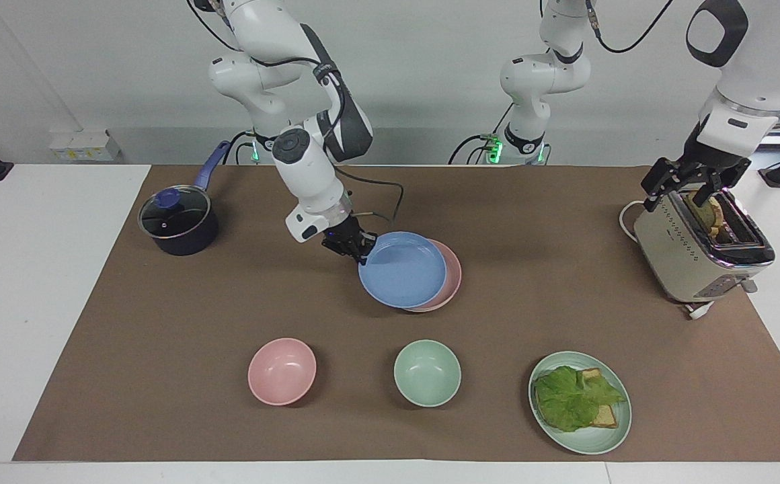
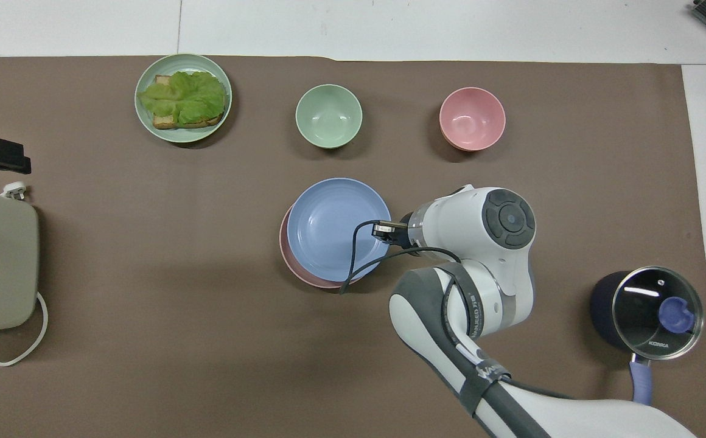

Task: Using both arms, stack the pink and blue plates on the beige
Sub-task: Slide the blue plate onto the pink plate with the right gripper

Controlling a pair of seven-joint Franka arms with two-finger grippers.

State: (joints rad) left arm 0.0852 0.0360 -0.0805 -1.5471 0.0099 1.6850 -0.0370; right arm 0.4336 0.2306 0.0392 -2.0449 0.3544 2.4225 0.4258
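"What stood at the right arm's end of the brown mat (image 1: 161, 323)?"

"A dark blue saucepan with a glass lid (image 1: 177, 222), close to the robots. Next came the right gripper (image 1: 358, 250), reaching down from its white arm, fingers pinched tight on the rim of the periwinkle blue round plate (image 1: 403, 270)."

"And where was that plate?"

"Over the pastel pink round plate (image 1: 454, 274) at the middle of the mat, covering most of it and set a little toward the right arm's end. Only a crescent of pink rim showed. I couldn't tell whether the two touched, nor whether a beige plate lay underneath."

"Farther from the robots?"

"A row: a small pink bowl (image 1: 282, 371), a mint-green bowl (image 1: 427, 373), then a pale green plate (image 1: 606, 438) carrying toast (image 1: 606, 417) under a lettuce leaf (image 1: 573, 398)."

"And the left arm's end?"

"A boxy cream toaster (image 1: 686, 259) with bread in its slot. The left gripper (image 1: 682, 190) hung over the toaster's top, fingers spread wide, gripping nothing."
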